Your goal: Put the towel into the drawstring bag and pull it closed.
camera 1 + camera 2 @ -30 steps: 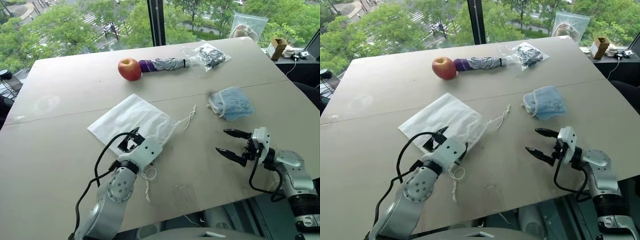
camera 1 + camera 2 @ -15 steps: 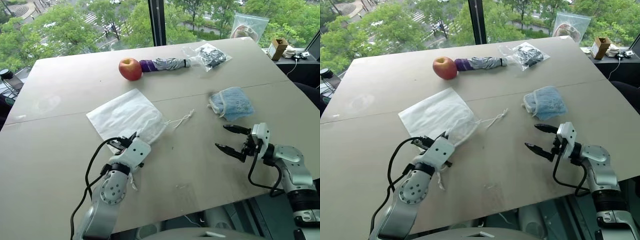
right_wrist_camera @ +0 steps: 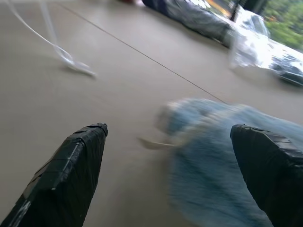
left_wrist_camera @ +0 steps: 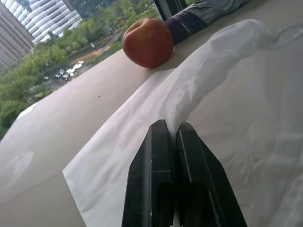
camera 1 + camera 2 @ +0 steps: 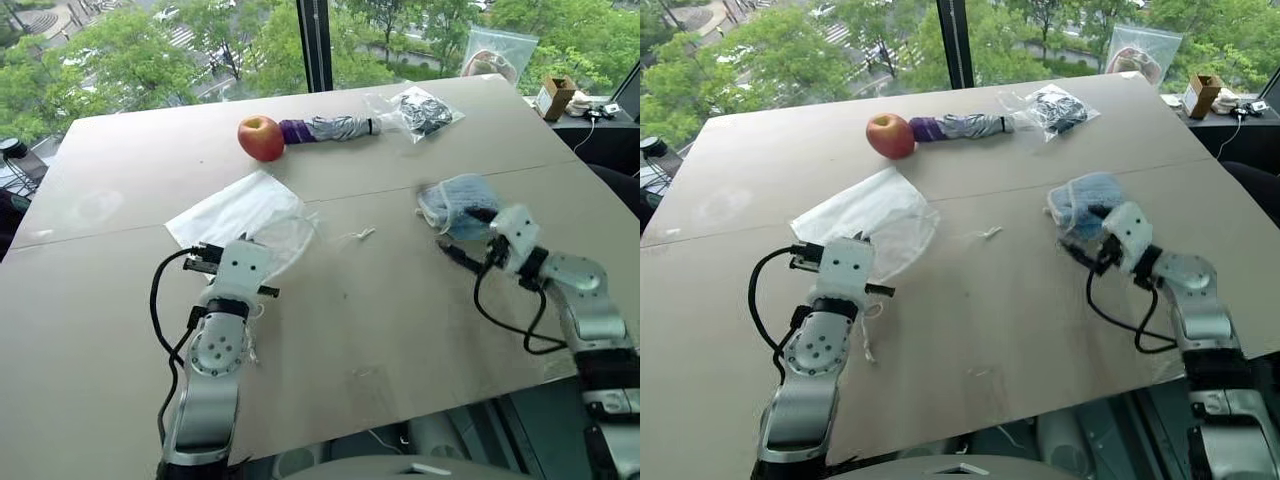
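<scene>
Upper-floor office or lab: plain table (image 5: 120,330) against big window (image 5: 200,45), treetops and towers outside

Two robot arms with silver-grey metallic shells and rounded joint housings. Left arm (image 5: 215,365): circular joint cover ringed with small dark screws, black cable looping beside the forearm, white boxy wrist block. Right arm (image 5: 585,310): similar grey segments, looped black cable, white wrist block. Fingers (image 3: 66,175) matte black and tapered.

Apple (image 5: 260,138) touching umbrella (image 5: 327,129), zip bag (image 5: 422,111) beside
</scene>
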### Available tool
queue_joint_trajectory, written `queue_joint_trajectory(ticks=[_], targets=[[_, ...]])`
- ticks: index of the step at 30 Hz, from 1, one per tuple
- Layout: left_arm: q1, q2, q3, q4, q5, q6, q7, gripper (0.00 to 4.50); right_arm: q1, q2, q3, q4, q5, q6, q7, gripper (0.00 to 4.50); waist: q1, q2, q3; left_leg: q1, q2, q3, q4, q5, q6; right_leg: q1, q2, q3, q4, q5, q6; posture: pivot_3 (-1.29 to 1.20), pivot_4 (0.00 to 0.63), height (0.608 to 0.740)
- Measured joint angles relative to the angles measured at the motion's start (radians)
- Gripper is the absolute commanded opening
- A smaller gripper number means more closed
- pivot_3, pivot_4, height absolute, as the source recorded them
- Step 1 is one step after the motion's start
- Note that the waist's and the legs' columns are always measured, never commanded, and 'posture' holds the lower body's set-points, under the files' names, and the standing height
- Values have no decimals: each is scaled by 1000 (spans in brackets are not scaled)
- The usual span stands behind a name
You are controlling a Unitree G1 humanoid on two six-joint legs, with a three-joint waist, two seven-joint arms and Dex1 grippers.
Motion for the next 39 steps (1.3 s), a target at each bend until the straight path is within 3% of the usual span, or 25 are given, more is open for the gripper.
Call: queue_joint_trajectory(ticks=[8, 12, 17, 22, 26, 32, 33, 39], targets=[[-140, -31, 47, -17, -33, 173, -21, 97, -197, 23, -8, 190, -36, 265, -126, 4500, -2, 0, 0, -2, 0, -1, -1, 0, 0, -1, 1, -2, 0, 0, 0, 0, 150, 740], [-154, -25, 54, -17, -42, 198, -23, 97, -257, 63, -67, 281, 43, 473, -161, 4500, -2, 0, 0, -5, 1, -1, -1, 0, 0, -3, 0, -1, -1, 0, 0, 0, 150, 740], [-153, -12, 75, -17, -52, 202, -24, 97, -301, 67, -138, 355, 104, 603, -199, 4500, 1, 0, 0, -6, 1, -1, -1, 0, 0, -3, -1, -2, -1, 0, 0, 0, 150, 740], [-147, 11, 79, -13, -62, 188, -37, 97, -342, 57, -217, 364, 217, 836, -163, 4500, -1, -4, -3, -5, 1, -2, -1, 0, 0, -3, 0, -3, -1, 0, 0, 0, 150, 740], [-159, 17, 82, 16, -81, 187, -42, 0, -332, 87, -275, 333, 328, 1002, -104, 3311, -11, -9, -6, -4, 3, -2, -1, 0, 0, -3, 3, -3, 0, 1, -1, 0, 150, 740], [-172, 4, 50, 24, -115, 178, -57, 0, -324, 202, -370, 352, 438, 1112, -124, 353, -33, -9, -6, -2, 4, -1, -2, 0, 0, -3, 5, -1, 0, 2, -2, 0, 150, 740], [-180, -16, 55, 25, -127, 184, -56, 0, -333, 215, -399, 355, 454, 1112, -144, 35, -33, -9, -6, -1, 4, -2, -1, 0, 0, -2, 5, -1, 0, 2, -2, 0, 150, 740], [-196, -30, 91, 44, -176, 209, -57, 0, -350, 284, -528, 392, 515, 1078, -238, 35, -34, -10, -6, 0, 4, 0, -1, 0, 0, -2, 5, 1, 0, 3, -2, 0, 150, 740]])
